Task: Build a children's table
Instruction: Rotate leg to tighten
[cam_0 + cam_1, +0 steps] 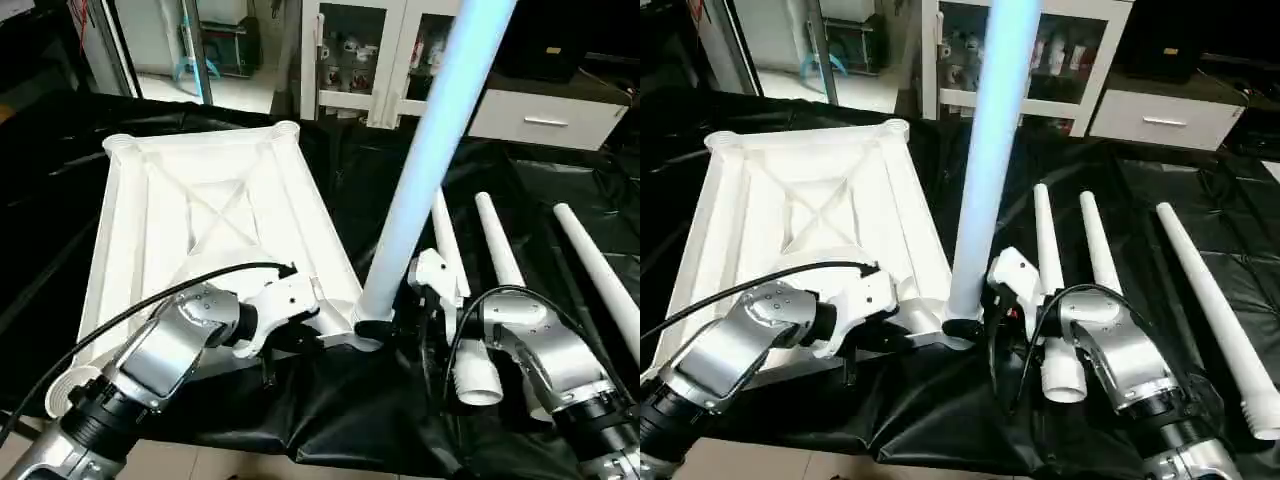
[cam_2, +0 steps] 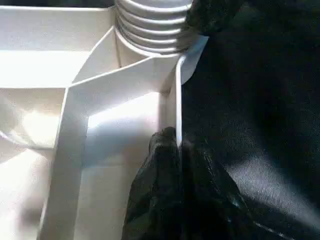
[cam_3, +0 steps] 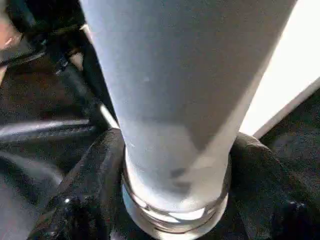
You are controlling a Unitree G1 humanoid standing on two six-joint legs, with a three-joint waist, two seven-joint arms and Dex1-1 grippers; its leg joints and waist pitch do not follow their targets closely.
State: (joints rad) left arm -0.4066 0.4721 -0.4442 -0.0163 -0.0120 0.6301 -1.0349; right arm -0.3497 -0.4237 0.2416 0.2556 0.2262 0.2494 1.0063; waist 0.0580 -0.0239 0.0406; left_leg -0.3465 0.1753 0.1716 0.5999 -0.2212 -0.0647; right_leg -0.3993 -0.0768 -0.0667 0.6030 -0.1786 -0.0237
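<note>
Here: ribbed white plastic tabletop (image 1: 200,215), underside up on black sheeting (image 1: 340,400), 1 leg (image 1: 420,170) upright at its near corner.
Right gripper (image 3: 175,200): black fingers pinch the smooth tapered tube's base just above its threaded end. Left gripper (image 2: 172,150): forearm angled in, fingers clamp the thin rim beside the corner socket (image 2: 152,30). 3 spare legs (image 1: 500,250) lie beyond the right jaws, partly cut off.

An upright leg (image 1: 425,170) stands at the tabletop's (image 1: 200,220) near corner, 3 legs (image 1: 497,240) lying beside.
</note>
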